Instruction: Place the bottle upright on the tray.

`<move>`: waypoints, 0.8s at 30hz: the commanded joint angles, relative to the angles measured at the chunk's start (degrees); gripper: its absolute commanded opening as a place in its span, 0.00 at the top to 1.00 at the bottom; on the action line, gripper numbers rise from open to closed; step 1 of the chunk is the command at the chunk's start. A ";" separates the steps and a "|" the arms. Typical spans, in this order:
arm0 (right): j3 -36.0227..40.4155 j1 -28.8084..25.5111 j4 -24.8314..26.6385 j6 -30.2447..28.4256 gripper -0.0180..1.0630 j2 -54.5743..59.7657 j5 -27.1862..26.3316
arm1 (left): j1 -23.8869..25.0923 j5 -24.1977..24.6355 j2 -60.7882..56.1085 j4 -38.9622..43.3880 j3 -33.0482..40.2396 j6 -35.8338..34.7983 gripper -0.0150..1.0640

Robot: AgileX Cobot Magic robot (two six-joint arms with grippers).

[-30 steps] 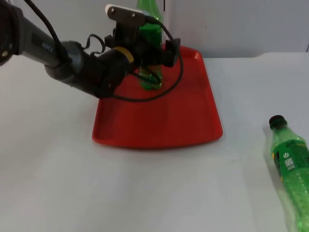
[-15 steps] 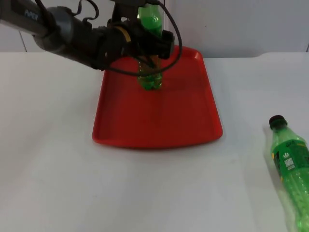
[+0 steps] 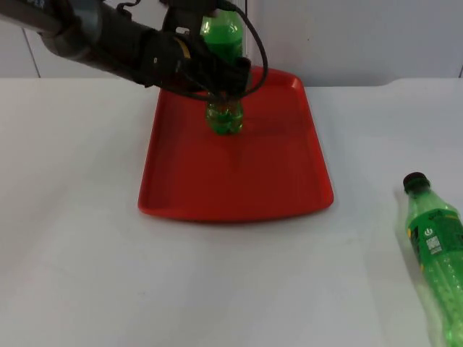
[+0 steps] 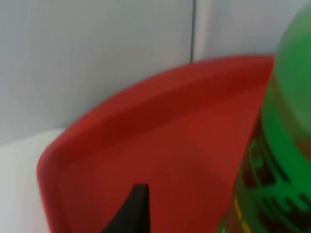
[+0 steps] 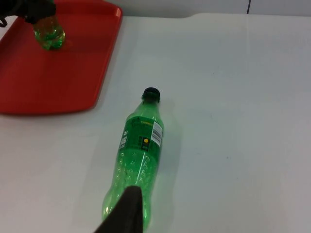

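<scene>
You see the red tray [image 3: 239, 173] lying on the white worktop [image 3: 87, 275], close to the grey wall [image 3: 362, 36]. A green bottle [image 3: 224, 116] stands upright on the far part of the tray, with its base on the red surface. The left gripper [image 3: 221, 76] is at the middle of this bottle, and the black arm reaches to it from the left side. In the top view the gripper covers the bottle's label area, so only the base below it and the rounded green shoulder above it are visible. I cannot tell whether its fingers press on the bottle or stand apart from it — the left wrist view gives only the green body with its label [image 4: 272, 160], very near, the tray rim [image 4: 146, 104] and one black fingertip.

A second green bottle [image 3: 436, 253] with a black cap [image 3: 414, 181] lies on its side on the worktop, well apart from the tray, to its right. In the right wrist view this lying bottle [image 5: 138, 155] has its cap pointing away from the camera, and the right arm waits above it; of the right gripper [image 5: 127, 213] one dark fingertip shows over the bottle's base, so you cannot judge its opening.
</scene>
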 commanded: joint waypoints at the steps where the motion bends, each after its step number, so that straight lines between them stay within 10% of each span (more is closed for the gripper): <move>1: 0.12 -0.50 -0.09 -0.69 0.02 -0.20 -0.22 | -0.18 2.39 -1.38 -0.79 0.14 -0.42 0.01; 24: 0.12 -0.50 -0.09 -0.69 0.02 -0.20 -0.22 | -0.18 10.14 -22.70 -1.02 19.29 -0.55 0.01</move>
